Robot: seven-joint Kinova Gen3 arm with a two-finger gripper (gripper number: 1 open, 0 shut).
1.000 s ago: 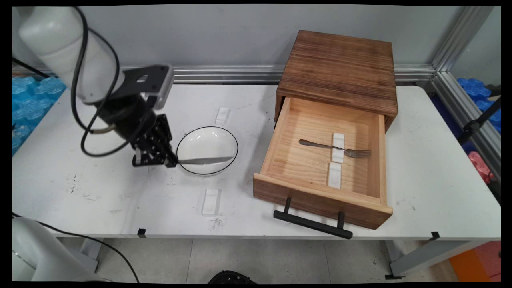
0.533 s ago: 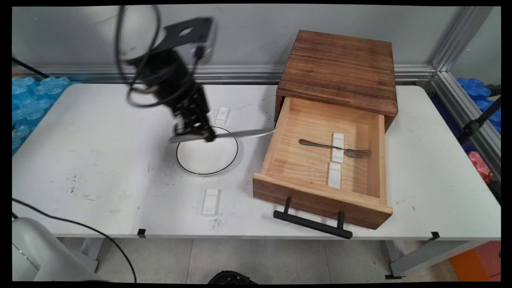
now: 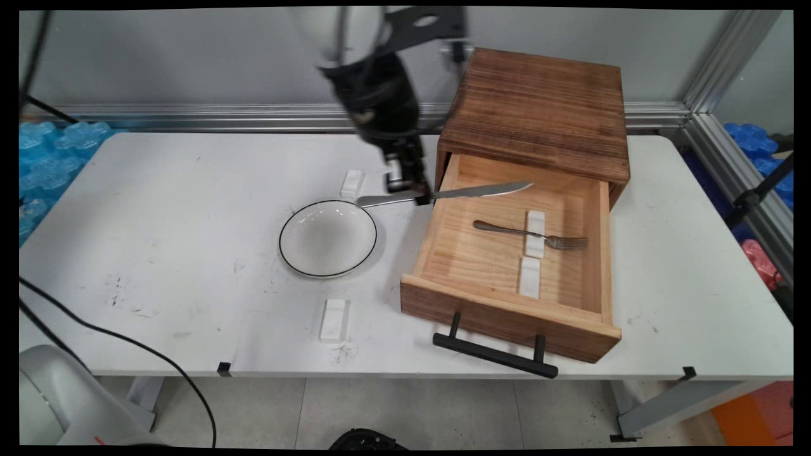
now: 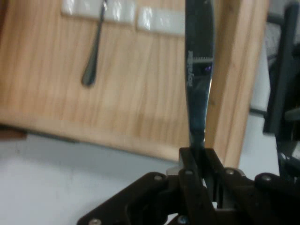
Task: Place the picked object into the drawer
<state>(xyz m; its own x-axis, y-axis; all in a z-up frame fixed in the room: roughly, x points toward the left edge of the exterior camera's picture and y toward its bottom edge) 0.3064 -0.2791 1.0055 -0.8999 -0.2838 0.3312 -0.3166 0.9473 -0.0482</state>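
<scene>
The gripper [image 3: 415,193] is clamped tight on a table knife [image 3: 443,193], holding it near the middle, roughly level. The blade reaches out over the open wooden drawer [image 3: 507,310], above its back left part, while the handle end sticks out toward the white bowl [image 3: 328,239] on the table [image 3: 158,253]. In the drawer a fork [image 3: 532,234] lies across a small white block [image 3: 535,233], with a second white block [image 3: 530,278] nearer the front. Two more white blocks [image 3: 334,319] sit on the table, one nearer than the bowl and one beyond it.

Stamped lettering on the knife [image 4: 197,70]; too blurred to read
</scene>
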